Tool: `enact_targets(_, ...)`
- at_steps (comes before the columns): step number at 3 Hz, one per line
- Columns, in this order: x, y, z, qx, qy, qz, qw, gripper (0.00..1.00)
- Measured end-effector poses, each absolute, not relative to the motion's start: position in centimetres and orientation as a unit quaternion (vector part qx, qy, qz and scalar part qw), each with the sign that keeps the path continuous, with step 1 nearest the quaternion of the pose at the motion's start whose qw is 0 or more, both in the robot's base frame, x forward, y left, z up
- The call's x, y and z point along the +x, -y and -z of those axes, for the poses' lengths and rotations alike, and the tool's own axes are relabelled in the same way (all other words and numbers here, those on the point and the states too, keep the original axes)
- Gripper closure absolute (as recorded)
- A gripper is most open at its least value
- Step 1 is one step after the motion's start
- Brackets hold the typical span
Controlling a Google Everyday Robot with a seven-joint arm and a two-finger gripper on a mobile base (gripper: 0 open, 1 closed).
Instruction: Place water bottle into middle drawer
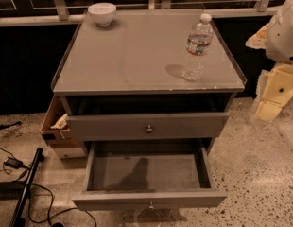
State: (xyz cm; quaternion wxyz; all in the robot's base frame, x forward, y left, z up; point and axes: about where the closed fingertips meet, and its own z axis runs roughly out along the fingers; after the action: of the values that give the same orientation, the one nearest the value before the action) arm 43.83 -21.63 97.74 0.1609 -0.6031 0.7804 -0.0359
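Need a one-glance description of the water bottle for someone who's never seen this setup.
Find the grey cabinet in the middle of the view; the gripper hangs off its right side. The water bottle stands upright on its top, near the front right corner. It is tall clear plastic with a white cap and label band, unlike the squat white bowl at back left.

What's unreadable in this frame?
Camera view only:
- gripper: at the right edge, beside the tabletop, partly cut off by the frame.
- water bottle label: print too small to read.
- upper drawer interior: hidden under the tabletop.
- middle drawer rear: dark under the upper drawer.
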Motion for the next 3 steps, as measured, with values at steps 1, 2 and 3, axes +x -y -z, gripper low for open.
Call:
enact_targets(1, 43.83, 21.63, -97.74, -0.603, -0.78, 0.036, 0.161, 0.0)
enact_targets(2, 43.83, 21.63, -97.74, -0.603, -0.78, 0.036, 0.161, 0.19)
enact_targets(3, 43.83, 21.63, -97.74, -0.603, -0.78, 0.036, 0.161, 0.42)
